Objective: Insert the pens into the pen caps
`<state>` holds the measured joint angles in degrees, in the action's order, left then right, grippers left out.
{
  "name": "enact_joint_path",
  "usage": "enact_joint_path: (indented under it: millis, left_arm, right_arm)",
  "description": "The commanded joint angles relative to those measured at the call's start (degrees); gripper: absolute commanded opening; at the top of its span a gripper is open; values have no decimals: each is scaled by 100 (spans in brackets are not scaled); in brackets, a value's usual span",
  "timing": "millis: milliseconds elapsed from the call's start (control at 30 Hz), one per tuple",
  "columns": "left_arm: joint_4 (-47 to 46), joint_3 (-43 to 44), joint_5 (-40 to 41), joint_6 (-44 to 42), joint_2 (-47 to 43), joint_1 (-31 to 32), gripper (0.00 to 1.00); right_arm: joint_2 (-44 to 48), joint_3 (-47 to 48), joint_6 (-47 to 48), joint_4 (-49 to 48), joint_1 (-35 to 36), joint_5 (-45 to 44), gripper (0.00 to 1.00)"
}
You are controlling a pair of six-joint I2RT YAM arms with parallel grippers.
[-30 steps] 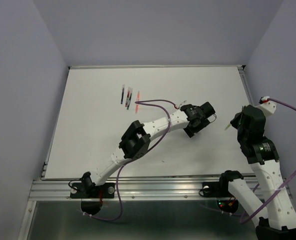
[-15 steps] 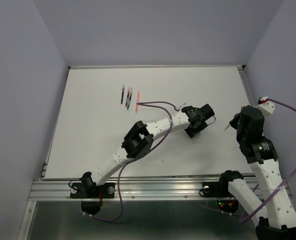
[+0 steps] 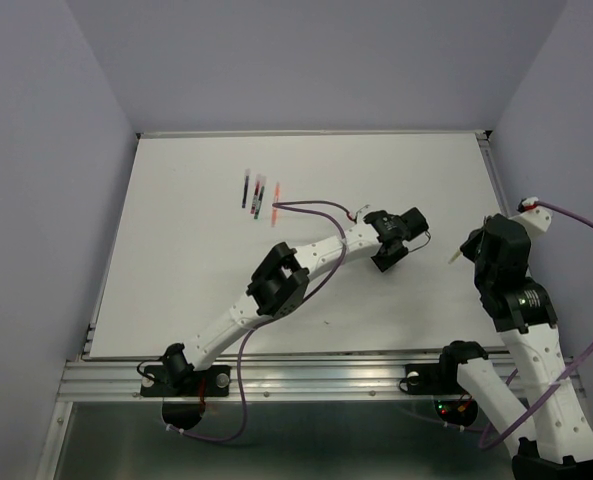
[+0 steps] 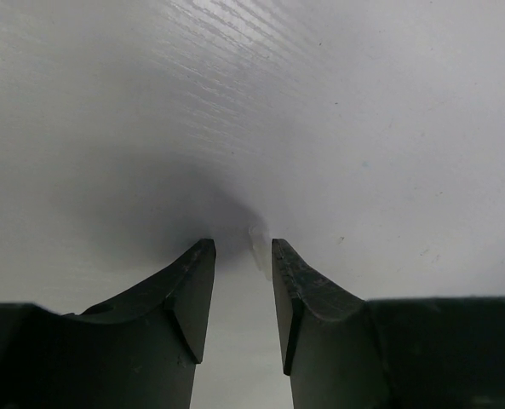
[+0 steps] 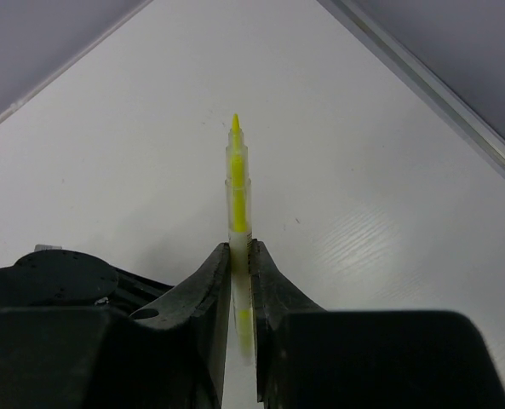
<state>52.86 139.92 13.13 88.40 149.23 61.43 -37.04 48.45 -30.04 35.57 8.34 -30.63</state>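
Note:
My left gripper (image 3: pixel 387 256) points down at the white table (image 3: pixel 196 260), right of centre. In the left wrist view its jaws (image 4: pixel 239 247) stand a little apart, with a tiny pale, almost see-through pen cap (image 4: pixel 258 243) lying on the table between the fingertips, close to the right finger. My right gripper (image 3: pixel 474 250) is shut on the pale yellow pen (image 5: pixel 238 192), whose yellow tip sticks out ahead of the jaws and points left towards my left gripper. The dark blue (image 3: pixel 245 190), dark red (image 3: pixel 257 189), green (image 3: pixel 260 207) and orange (image 3: pixel 276 192) pens lie side by side at the back.
A purple cable (image 3: pixel 306 207) loops over the table from my left arm, near the row of pens. The table's metal rail (image 3: pixel 276 375) runs along the near edge. Lilac walls close in the left, back and right sides.
My left arm's elbow has shifted slightly right and my right arm has stayed where it was, still holding the pen. The pens at the back have not moved.

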Motion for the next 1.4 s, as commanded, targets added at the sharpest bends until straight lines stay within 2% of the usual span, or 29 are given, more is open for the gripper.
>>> enact_joint_path:
  millis: [0, 300, 500, 700, 767, 867, 933, 967, 1000, 1033, 1167, 1233, 1367]
  left_arm:
    - [261, 238, 15, -77, 299, -43, 43]
    - [-21, 238, 58, -218, 361, 62, 44]
    - [180, 299, 190, -323, 449, 150, 41]
    - [462, 141, 112, -341, 546, 141, 24]
    - [505, 132, 111, -367, 572, 141, 20]
    - [532, 45, 103, -411, 555, 106, 19]
    - [488, -140, 85, -482, 485, 80, 14]
    - [445, -210, 111, -525, 389, 54, 11]
    - [401, -280, 137, -647, 318, 27, 2]
    - [357, -463, 207, -657, 152, 1, 0]
    - [-266, -904, 330, -1244, -410, -69, 0]
    - [-311, -949, 751, -1430, -674, -78, 0]
    - [-1162, -1554, 1113, -2140, -1805, -149, 0]
  right_arm:
    - [170, -11, -28, -191, 45, -188, 18]
    - [170, -81, -46, -103, 45, -267, 18]
    - [109, -116, -72, -77, 45, -312, 18]
    - [109, -160, -90, -33, 45, -417, 18]
    - [126, -178, -90, 2, 45, -504, 19]
    - [188, -178, -98, 11, 45, -532, 19]
    - [206, -186, -72, 11, 45, -514, 19]
    - [206, -204, -46, 11, 45, -531, 19]
    - [223, -213, -46, 11, 45, -531, 19]
    - [232, -213, -37, -6, 45, -514, 19]
    - [285, -221, 182, -190, 45, -198, 19]
    - [355, -257, 297, -252, 45, 135, 18]
    - [548, -371, 560, -559, 45, 740, 16]
